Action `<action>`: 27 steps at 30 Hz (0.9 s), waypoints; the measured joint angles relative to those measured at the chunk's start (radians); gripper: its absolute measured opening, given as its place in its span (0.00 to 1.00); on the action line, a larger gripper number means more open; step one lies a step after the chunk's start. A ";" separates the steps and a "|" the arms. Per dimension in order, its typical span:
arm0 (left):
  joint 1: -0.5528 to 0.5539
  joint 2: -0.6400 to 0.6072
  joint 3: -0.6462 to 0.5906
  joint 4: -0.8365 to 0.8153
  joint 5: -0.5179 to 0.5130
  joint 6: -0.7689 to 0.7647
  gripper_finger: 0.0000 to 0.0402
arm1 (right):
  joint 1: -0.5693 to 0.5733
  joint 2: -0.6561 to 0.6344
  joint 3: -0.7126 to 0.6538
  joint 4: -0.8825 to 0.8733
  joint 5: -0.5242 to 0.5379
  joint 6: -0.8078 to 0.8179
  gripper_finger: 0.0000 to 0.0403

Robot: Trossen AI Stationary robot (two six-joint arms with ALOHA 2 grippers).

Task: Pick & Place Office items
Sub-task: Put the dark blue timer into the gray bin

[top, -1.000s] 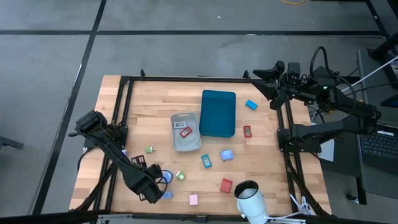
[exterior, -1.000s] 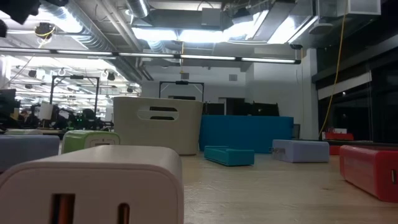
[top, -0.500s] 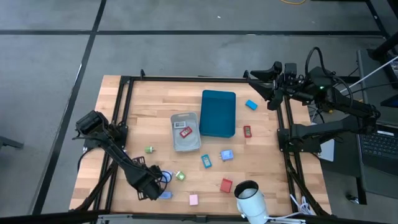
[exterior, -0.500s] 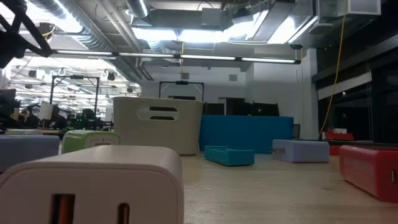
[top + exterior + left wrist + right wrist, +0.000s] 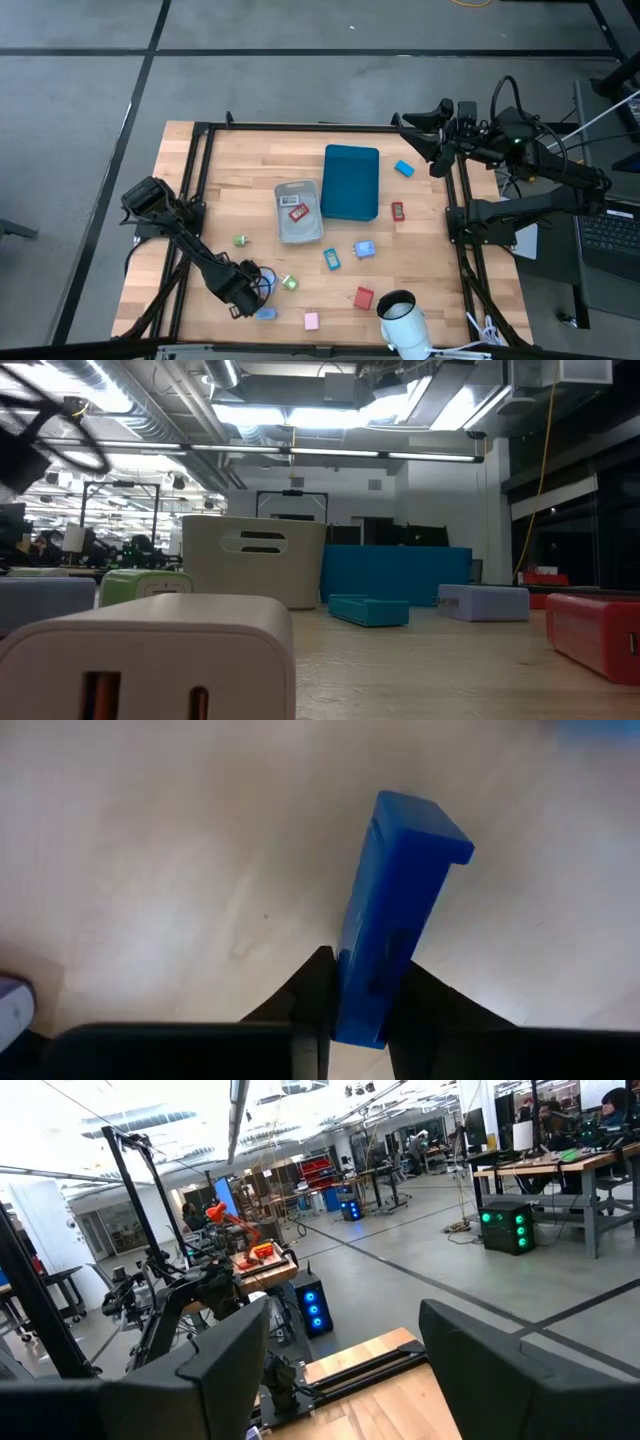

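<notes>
The left claw (image 5: 362, 995) is pinching a small bright-blue plastic block (image 5: 395, 910) by one end, low at the near-left of the wooden tabletop (image 5: 250, 165), a grip that looks meant for carrying. The other small coloured pieces lie scattered around the grey rectangular bin (image 5: 298, 212) and the teal rectangular tray (image 5: 350, 181), likely their destination. The right claw (image 5: 345, 1350) waits spread at the far-right edge.

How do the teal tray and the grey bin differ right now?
Colour: the teal tray is a deep teal, the grey bin a pale grey. Size: the teal tray is clearly larger than the grey bin. Contents: the grey bin holds a small red piece, while the teal tray shows only a plain teal top. Pose: the teal tray lies nearly square to the table, the grey bin slightly turned. Both are rectangular and sit side by side mid-table.
</notes>
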 joint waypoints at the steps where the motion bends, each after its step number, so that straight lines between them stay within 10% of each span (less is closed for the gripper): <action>1: 0.007 -0.021 0.000 0.007 -0.021 -0.016 0.13 | 0.000 0.000 0.000 0.003 0.000 0.000 0.66; 17: 0.294 -0.498 0.002 -0.033 -0.590 -0.027 0.13 | -0.015 0.008 0.000 0.011 0.003 0.000 0.66; 27: 0.696 -0.415 0.002 0.439 -0.416 0.454 0.13 | -0.015 0.015 0.000 0.040 0.003 -0.007 0.66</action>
